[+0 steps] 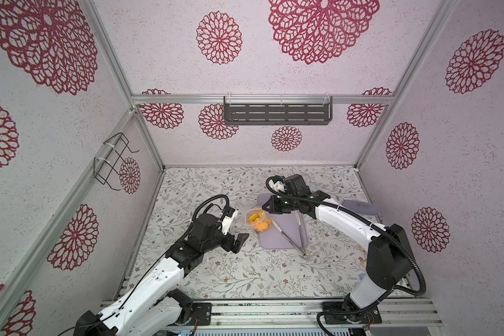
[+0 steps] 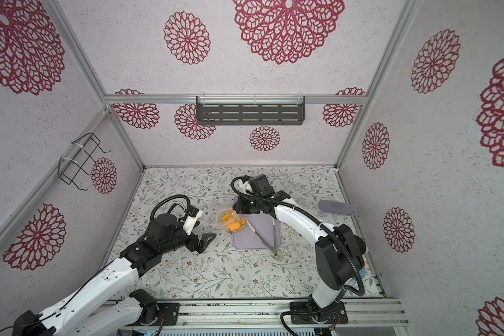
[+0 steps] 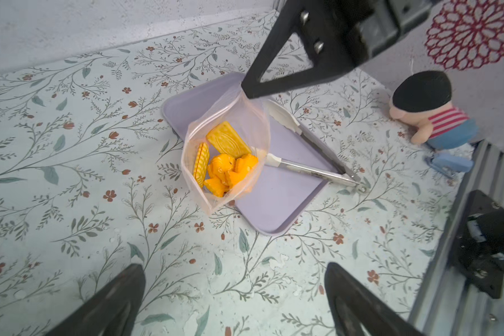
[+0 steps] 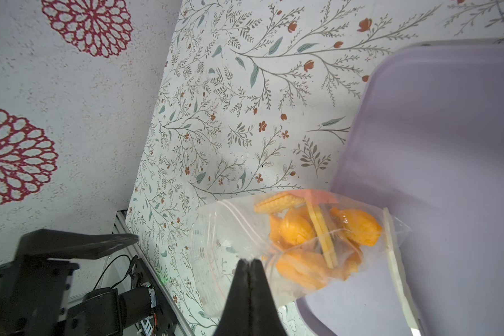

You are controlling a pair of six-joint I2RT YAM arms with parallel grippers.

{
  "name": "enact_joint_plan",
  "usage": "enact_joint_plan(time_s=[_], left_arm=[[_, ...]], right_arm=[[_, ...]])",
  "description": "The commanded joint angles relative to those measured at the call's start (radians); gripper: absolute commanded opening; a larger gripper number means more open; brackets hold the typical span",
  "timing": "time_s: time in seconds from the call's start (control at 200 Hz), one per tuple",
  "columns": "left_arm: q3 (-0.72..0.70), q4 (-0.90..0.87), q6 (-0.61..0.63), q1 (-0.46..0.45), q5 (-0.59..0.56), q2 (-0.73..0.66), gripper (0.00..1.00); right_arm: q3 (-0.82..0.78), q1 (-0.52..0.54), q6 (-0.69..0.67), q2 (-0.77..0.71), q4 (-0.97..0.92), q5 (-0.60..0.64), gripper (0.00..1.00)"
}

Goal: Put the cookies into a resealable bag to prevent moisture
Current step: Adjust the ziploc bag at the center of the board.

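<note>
So, right gripper (image 4: 249,263) is pinched shut on the rim of the resealable bag (image 4: 224,232), cookies (image 4: 297,232) heaped inside just below it, too overlapped to count. Left gripper (image 3: 233,266) gapes wide, empty, bag well ahead.

crimson-flowered pale walls (image 1: 274,72) ring the leaf-print table (image 1: 245,276), a dark slotted shelf (image 1: 277,114) mounted beyond the right claw (image 1: 264,207).

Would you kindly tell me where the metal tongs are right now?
In both top views the tongs lie on the lavender tray, right of the resealable bag, with their hinge end past the tray's near edge.
</note>
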Motion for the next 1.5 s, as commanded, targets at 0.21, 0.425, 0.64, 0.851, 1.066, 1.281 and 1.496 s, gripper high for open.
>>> enact_joint_plan(time_s=[0.21,0.425,0.64,0.851,1.066,1.281,1.496], left_arm=[[-0.01,0.352,0.151,-0.016,-0.047,0.251,0.73],[-0.008,0.49,0.17,-0.016,-0.053,0.369,0.54],[0.006,0.517,0.186,-0.016,-0.006,0.391,0.26],[0.038,0.421,0.186,-0.015,0.018,0.351,0.0],[0.074,0.123,0.214,-0.016,0.016,0.147,0.0],[0.077,-0.062,0.243,-0.014,0.016,0.06,0.0],[0.041,-0.032,0.224,-0.014,0.015,0.095,0.0]], right_arm=[[0.024,-0.005,0.017,-0.04,0.028,-0.018,0.0],[0.015,-0.006,0.02,-0.045,0.031,-0.018,0.0],[0.002,-0.007,0.027,-0.046,0.041,-0.017,0.0],[0.029,-0.011,0.001,-0.052,0.009,-0.014,0.0],[0.09,-0.017,-0.052,-0.045,-0.039,-0.068,0.0],[0.024,-0.04,-0.137,-0.039,0.164,-0.247,0.0],[-0.007,-0.111,-0.249,-0.031,0.173,-0.281,0.22]])
